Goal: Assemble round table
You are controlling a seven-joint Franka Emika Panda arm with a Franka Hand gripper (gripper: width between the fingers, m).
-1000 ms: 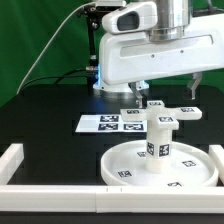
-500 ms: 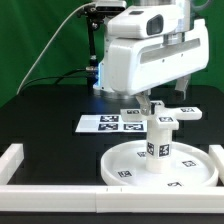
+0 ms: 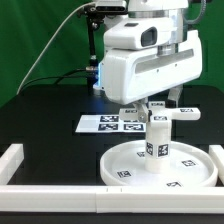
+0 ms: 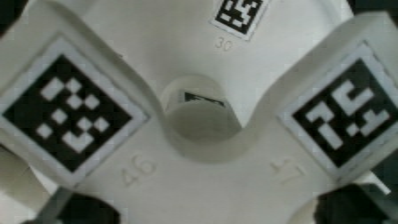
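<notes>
Arm dropped over the last second, wrist now low over the foot [image 3: 168, 113]. Foot sits on top of the leg directly under the jaws, hub centred in the wrist view [image 4: 199, 118]. Leg [image 3: 159, 140] stands upright in the disc [image 3: 125, 160]. Jaw state: can't tell, fingertips visible either side of the foot. Looks like a pre-grasp on the foot.
</notes>
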